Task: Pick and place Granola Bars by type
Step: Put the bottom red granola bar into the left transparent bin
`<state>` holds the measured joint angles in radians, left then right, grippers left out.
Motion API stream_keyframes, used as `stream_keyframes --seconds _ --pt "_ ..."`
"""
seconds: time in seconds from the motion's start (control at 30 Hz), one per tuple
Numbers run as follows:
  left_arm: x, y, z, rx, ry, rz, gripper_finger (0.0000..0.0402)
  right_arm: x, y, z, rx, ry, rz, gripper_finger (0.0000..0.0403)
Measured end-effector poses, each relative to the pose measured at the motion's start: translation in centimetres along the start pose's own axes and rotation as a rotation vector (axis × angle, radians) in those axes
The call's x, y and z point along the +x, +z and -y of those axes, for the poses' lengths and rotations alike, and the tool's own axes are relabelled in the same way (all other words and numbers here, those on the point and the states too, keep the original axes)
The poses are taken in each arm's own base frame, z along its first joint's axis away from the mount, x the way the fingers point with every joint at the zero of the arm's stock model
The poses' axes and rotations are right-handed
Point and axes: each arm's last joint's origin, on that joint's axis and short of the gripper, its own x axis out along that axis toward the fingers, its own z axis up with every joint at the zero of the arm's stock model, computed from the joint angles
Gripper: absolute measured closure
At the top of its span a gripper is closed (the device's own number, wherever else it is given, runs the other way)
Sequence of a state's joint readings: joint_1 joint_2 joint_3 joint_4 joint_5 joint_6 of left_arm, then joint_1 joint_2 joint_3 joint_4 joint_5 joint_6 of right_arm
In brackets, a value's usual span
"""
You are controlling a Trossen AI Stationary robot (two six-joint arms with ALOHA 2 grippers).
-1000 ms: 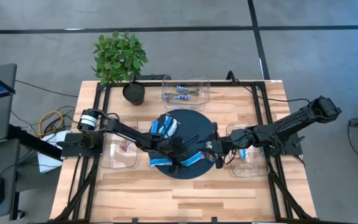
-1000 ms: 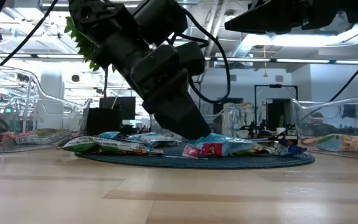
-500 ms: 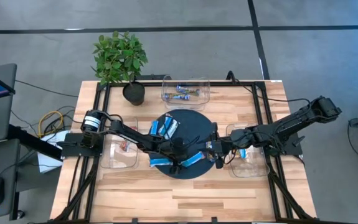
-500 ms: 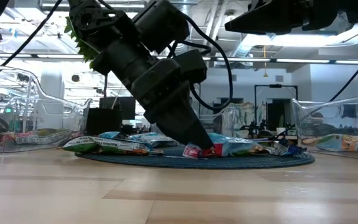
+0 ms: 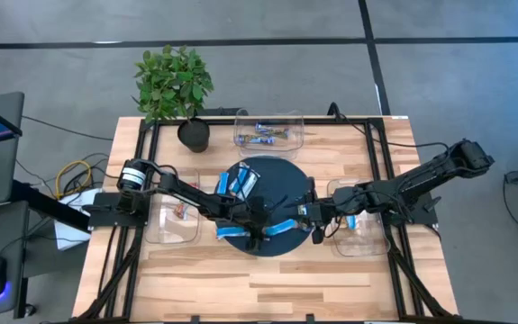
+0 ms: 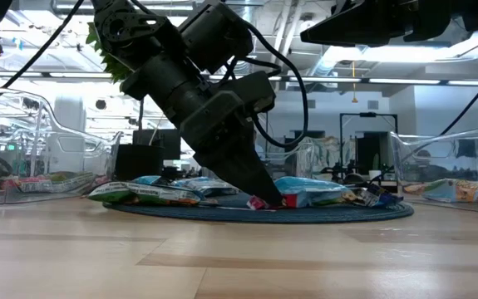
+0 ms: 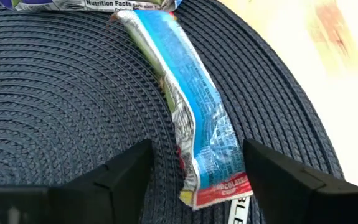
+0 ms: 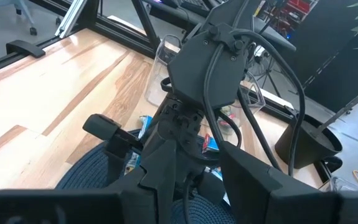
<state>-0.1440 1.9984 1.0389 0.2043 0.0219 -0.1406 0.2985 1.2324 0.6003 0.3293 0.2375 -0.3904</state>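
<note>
Left wrist view: a light, crinkly, slippery blue granola bar [image 7: 194, 127] is straddled across its narrow width by wide-open left gripper [image 7: 197, 168]; nothing is gripped.

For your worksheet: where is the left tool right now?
In the high view, the left tool is low over the round dark mat's near edge, open around a blue bar.
</note>
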Motion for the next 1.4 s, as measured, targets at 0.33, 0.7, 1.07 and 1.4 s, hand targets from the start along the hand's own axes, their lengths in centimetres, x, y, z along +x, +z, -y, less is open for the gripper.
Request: stream_keyframes --seconds 0.33,0.7,1.07,1.4 --pt "0.0 -0.1 0.0 0.013 0.002 -0.010 0.0228 0.0 0.0 0.0 0.000 0.000 0.000 0.0285" --pt "0.0 -0.1 0.0 0.014 -0.004 -0.012 0.0280 0.0 -0.1 0.0 -0.002 0.003 -0.007 0.0285" --pt "0.0 0.0 0.3 0.049 0.025 -0.002 0.0285 0.0 -0.1 0.0 -0.002 0.003 -0.007 0.0285" --pt "-0.1 1.2 1.3 0.123 0.053 0.003 0.0285 0.0 -0.1 0.0 0.004 0.003 -0.009 0.0285"
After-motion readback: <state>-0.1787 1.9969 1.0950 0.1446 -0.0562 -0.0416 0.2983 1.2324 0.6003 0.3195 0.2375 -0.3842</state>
